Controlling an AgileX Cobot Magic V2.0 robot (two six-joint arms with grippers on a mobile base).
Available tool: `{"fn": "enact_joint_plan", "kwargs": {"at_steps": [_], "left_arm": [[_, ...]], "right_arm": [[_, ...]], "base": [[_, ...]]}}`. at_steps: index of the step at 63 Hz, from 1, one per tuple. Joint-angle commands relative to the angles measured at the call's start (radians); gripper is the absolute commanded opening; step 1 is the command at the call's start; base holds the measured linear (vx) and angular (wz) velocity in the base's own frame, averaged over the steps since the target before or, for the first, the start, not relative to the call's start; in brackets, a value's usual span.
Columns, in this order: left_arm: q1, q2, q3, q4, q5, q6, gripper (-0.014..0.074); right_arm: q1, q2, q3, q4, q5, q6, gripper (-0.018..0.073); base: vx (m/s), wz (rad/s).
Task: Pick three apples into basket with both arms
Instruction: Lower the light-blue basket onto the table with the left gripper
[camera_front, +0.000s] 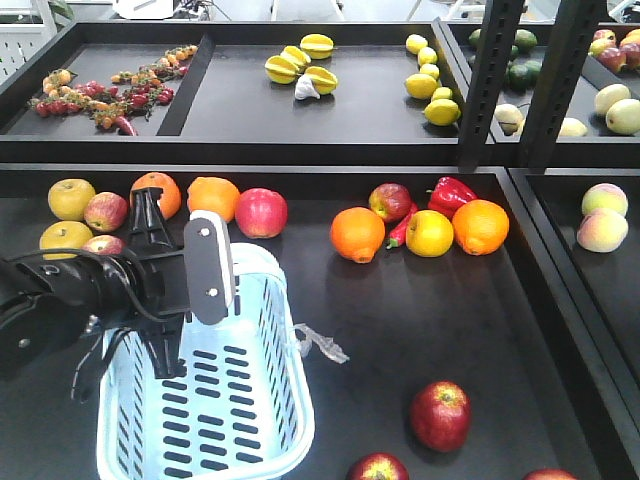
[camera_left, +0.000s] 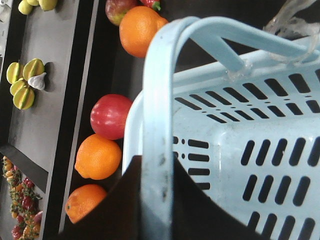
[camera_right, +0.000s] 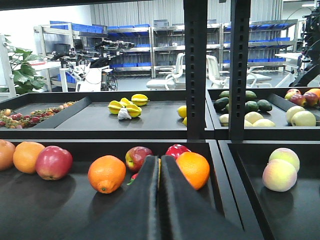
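Observation:
The light blue basket (camera_front: 255, 400) stands at the front left of the black tray, its hoop handle (camera_front: 210, 265) raised. My left gripper (camera_front: 195, 285) is shut on that handle. In the left wrist view the handle (camera_left: 160, 100) runs between the black jaws of the left gripper (camera_left: 157, 167), above the slotted basket wall (camera_left: 240, 130). Three dark red apples lie at the front right: one (camera_front: 440, 415) in full view, two (camera_front: 377, 468) (camera_front: 548, 475) cut by the frame edge. My right gripper (camera_right: 159, 167) is shut and empty, low over the tray, and does not show in the front view.
Along the tray's back lie a pinkish-red apple (camera_front: 261, 212), oranges (camera_front: 357, 233) (camera_front: 480, 226), a blushed apple (camera_front: 390, 201), a red pepper (camera_front: 450, 192) and a yellow fruit (camera_front: 429, 233). Yellow apples (camera_front: 70, 198) sit behind my left arm. A black shelf post (camera_front: 490, 80) stands at the back right.

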Motion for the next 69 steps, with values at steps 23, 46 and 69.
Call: {"fn": "enact_joint_plan", "kwargs": {"at_steps": [23, 46, 69], "left_arm": [[0.003, -0.014, 0.171, 0.003, -0.387, -0.057, 0.0050], [0.003, -0.014, 0.181, 0.010, -0.417, -0.058, 0.0165], [0.003, -0.014, 0.181, 0.009, -0.503, -0.058, 0.0488]], "right_arm": [[0.000, -0.004, 0.013, -0.003, -0.073, -0.007, -0.0009], [0.000, -0.004, 0.013, -0.003, -0.073, -0.007, -0.0009], [0.000, -0.004, 0.013, -0.003, -0.073, -0.007, -0.0009]], "base": [[0.00, 0.00], [0.00, 0.00], [0.00, 0.00]]}}
